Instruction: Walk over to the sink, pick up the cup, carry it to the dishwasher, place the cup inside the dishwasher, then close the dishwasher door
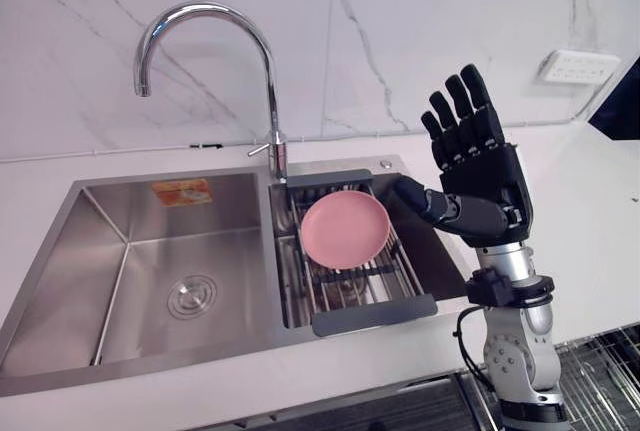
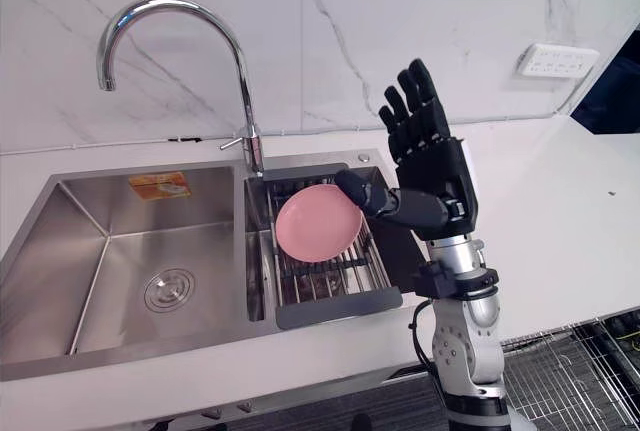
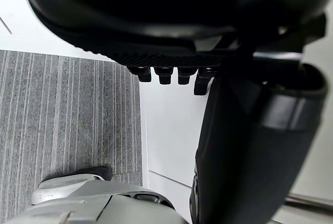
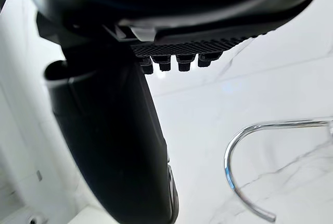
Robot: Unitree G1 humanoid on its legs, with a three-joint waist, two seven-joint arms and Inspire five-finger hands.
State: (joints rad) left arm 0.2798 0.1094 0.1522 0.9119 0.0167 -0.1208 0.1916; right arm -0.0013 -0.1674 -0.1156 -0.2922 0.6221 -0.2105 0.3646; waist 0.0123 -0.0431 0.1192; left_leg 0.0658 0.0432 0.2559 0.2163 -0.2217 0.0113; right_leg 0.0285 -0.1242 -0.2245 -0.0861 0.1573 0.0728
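Right of centre my right hand (image 1: 485, 176) is spread open, thumb near the pink round dish (image 1: 345, 229) propped in the dark wire rack (image 1: 375, 313) mid-frame; a careless swipe could knock it into the steel sink (image 1: 100, 251).

A white marble wall (image 1: 420, 41) with thin grey veins runs along the far side, split by a vertical joint (image 1: 328, 51). A white socket plate (image 1: 578, 67) sits on it at far right. Below it lies a plain white countertop (image 1: 590, 211), evenly lit. The left wrist view shows grey ribbed carpet (image 3: 67, 120).
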